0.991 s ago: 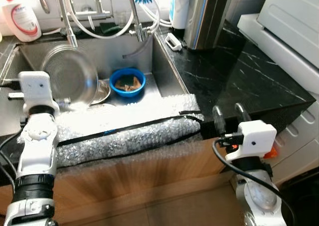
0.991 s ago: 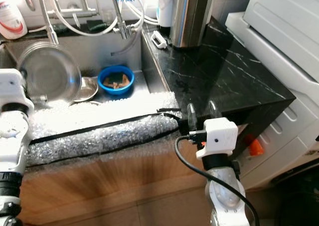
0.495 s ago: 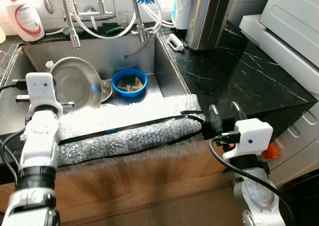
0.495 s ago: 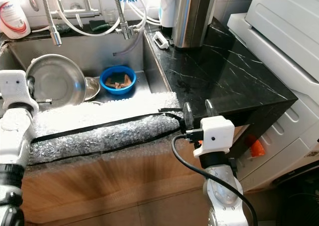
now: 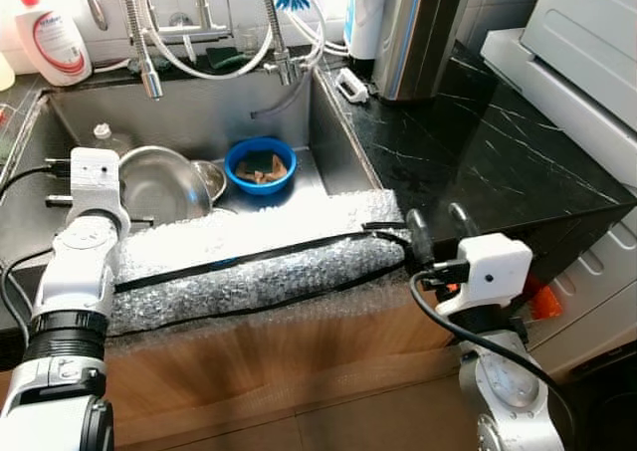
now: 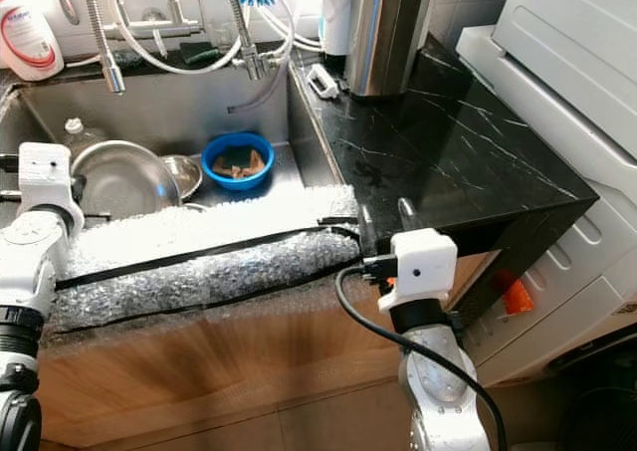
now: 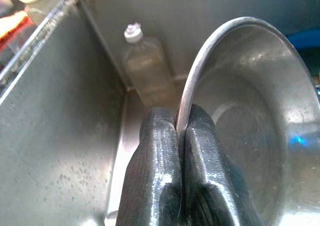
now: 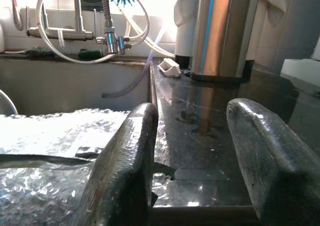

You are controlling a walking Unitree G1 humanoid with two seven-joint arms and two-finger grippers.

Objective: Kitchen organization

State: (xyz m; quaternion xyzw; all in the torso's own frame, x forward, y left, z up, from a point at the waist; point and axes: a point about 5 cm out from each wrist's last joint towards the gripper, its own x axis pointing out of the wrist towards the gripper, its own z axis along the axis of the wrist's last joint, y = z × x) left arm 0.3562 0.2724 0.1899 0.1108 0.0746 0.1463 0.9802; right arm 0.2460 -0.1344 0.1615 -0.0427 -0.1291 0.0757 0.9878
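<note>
Black marble-patterned countertop [image 5: 468, 142] runs along the right of the stainless steel sink [image 5: 204, 108]; a tall steel cylindrical container [image 5: 416, 28] stands at its back, contents not visible. Front edge of the sink is padded with bubble wrap [image 5: 254, 257] held by black tape. In the sink basin: a large steel bowl [image 5: 164, 180] at the left, tilted, its inside bare; a smaller steel bowl [image 5: 209, 177] just beside it, partly hidden; a blue bowl [image 5: 259, 164] toward the right wall holding a green sponge and brown scraps. A clear plastic bottle with white cap [image 7: 145, 69] stands against the sink's back left corner, contents cannot be told. White dish-soap bottle [image 5: 55, 38] with red label stands on the ledge behind the sink, left of the faucet hoses. Left gripper [image 7: 179, 136] is in the sink, its two fingers [image 7: 155, 156] pinched onto the rim of the large steel bowl. Right gripper [image 5: 436, 227] hovers at the counter's front corner, fingers [image 8: 125, 166] spread apart, grasping nothing.
</note>
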